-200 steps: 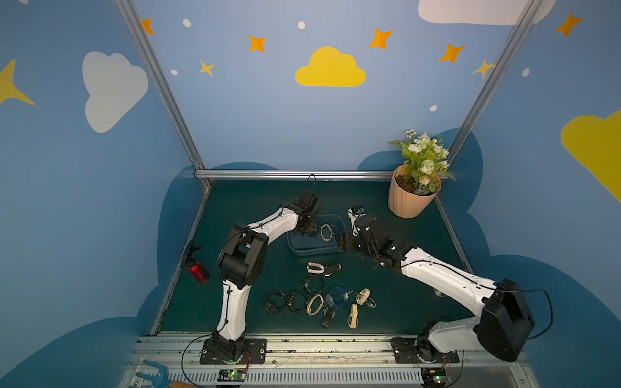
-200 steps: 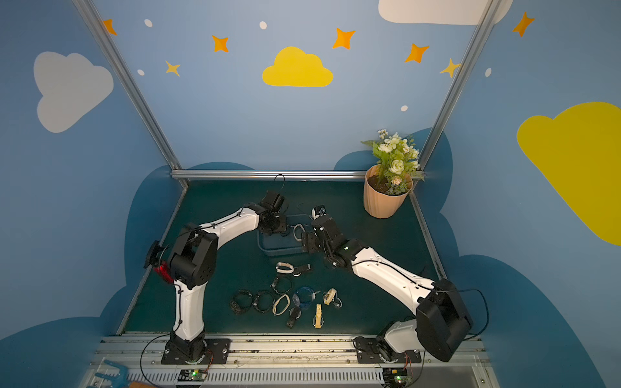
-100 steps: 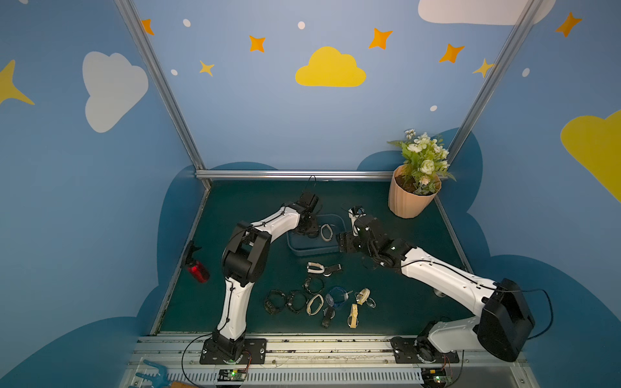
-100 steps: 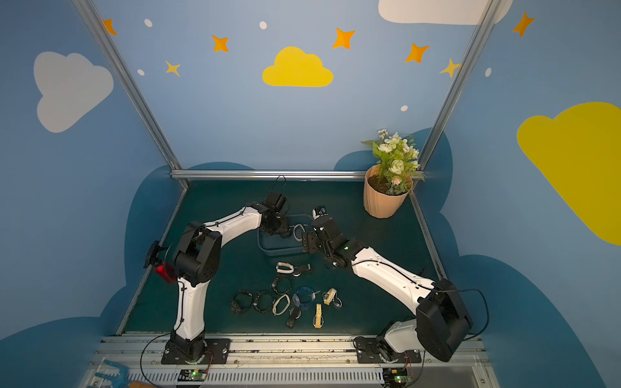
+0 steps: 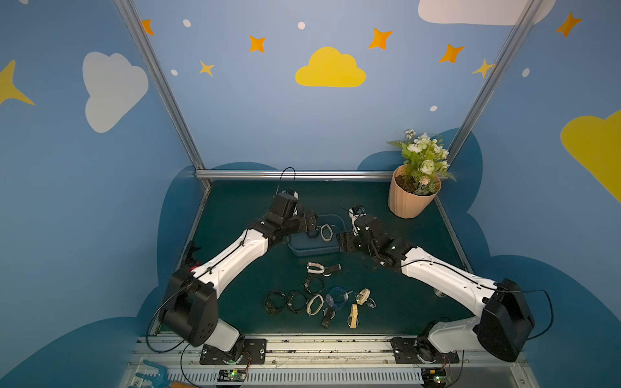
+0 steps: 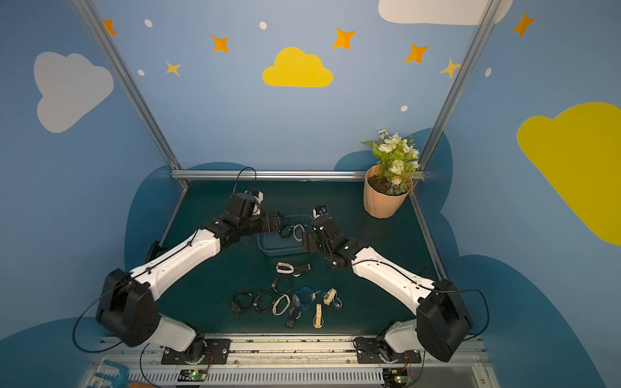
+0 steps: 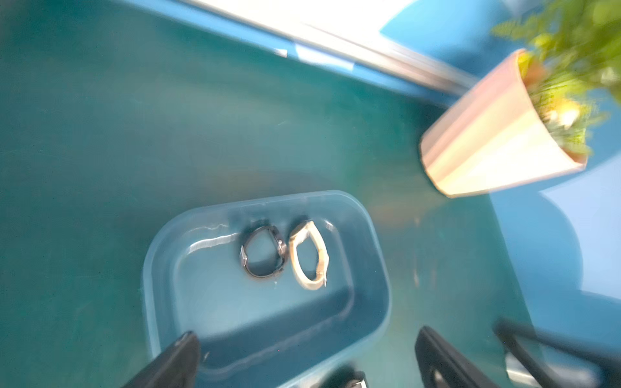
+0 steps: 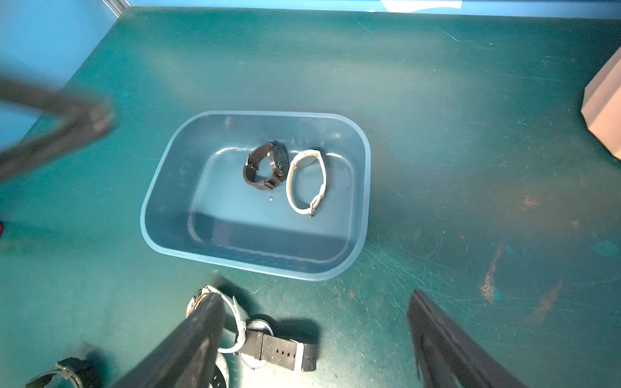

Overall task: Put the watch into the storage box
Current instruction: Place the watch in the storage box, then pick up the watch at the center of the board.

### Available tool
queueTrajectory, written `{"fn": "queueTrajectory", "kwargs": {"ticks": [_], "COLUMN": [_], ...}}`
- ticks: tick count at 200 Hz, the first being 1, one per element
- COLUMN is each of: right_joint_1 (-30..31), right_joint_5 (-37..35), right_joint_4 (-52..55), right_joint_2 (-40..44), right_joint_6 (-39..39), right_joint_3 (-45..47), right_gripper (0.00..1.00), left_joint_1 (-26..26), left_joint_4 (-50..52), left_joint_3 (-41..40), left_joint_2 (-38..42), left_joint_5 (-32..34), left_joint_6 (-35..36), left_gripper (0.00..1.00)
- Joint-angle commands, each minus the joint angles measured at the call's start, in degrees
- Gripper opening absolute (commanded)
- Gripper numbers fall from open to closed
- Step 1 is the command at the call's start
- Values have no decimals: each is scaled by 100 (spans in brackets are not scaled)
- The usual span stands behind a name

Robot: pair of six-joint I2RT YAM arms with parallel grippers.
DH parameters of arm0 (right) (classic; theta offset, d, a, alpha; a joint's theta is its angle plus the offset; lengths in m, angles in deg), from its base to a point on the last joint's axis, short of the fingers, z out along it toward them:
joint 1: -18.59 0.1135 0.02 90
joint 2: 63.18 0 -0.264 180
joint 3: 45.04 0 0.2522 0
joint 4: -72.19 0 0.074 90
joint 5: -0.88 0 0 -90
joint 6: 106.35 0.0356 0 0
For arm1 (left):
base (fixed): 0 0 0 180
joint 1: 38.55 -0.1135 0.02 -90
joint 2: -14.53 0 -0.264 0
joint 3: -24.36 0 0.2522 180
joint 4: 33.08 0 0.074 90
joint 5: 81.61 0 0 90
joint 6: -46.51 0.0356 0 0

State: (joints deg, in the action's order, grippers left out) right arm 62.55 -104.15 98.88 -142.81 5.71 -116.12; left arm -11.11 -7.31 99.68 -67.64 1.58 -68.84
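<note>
Presumably light with a springy band, the nearest loose watch (image 8: 279, 351) wants a pinch across its strap — left gripper (image 7: 305, 337) and right gripper (image 8: 316, 297) both gape wide, empty.

Two watches (image 8: 280, 161) side by side in storage box (image 8: 168, 208); other watches (image 5: 353, 314) before it.

The left arm (image 5: 235, 258) and right arm (image 5: 443, 275) have white link shells, black joint housings and thin black cables.
</note>
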Motion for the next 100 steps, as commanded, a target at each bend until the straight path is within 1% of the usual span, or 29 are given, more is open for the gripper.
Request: {"fn": "queueTrajectory", "kwargs": {"ticks": [1, 17, 29, 67, 92, 94, 100], "right_joint_1": [-24, -32, -35, -27, -25, -21, -25], "right_joint_5": [-106, -133, -123, -243, -305, -314, -302], "right_joint_4": [14, -7, 128, 634, 1072, 1122, 1253], "right_joint_2": [-146, -320, -488, -867, -757, -732, -658], "right_joint_6": [126, 204, 226, 315, 525, 548, 606], "right_joint_3": [-158, -227, -416, -855, -779, -758, -706], "right_gripper": [86, 86, 86, 86, 86, 86, 86], "left_joint_1": [7, 7, 12, 15, 13, 11, 21], "left_joint_4": [-1230, -1518, -1420, -646, 49, 100, 230], "left_joint_3": [-1194, -1745, -1836, -1452, -908, -867, -722], "left_joint_2": [682, 1096, 1283, 1527, 1643, 1647, 1663], "left_joint_5": [-209, -90, -123, -427, -495, -622, -709], "left_joint_6": [-263, -452, -452, 78, 465, 496, 562], "left_gripper": [100, 100, 100, 100, 100, 100, 100]}}
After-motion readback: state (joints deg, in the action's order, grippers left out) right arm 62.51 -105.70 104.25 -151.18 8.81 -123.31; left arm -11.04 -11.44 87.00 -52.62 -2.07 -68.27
